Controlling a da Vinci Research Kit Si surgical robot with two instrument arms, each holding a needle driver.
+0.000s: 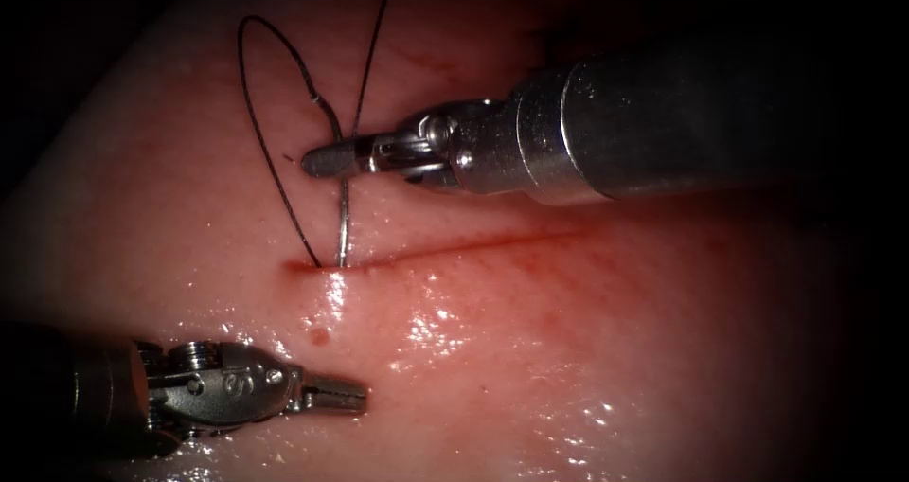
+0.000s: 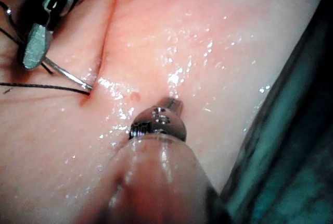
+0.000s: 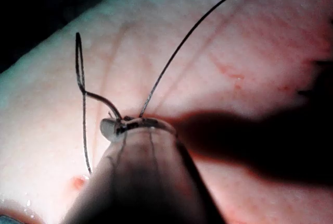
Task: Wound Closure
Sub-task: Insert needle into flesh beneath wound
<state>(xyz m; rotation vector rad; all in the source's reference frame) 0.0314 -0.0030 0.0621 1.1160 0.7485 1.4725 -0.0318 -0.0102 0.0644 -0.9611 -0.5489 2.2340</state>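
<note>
Endoscope view is showing, at the left, the left pincer (image 1: 333, 394) hovering low over the wet tissue (image 1: 587, 349), its jaws closed and holding nothing. Just above it, the needle (image 1: 343, 222) is standing with its tip in the tissue at the left end of the cut (image 1: 454, 250), beside some red fluid (image 1: 320, 333). The thread (image 1: 260, 132) is looping above the needle and entering the tissue just beside it. At the right, the right pincer (image 1: 327, 161) is gripping the needle near its thread end.
</note>
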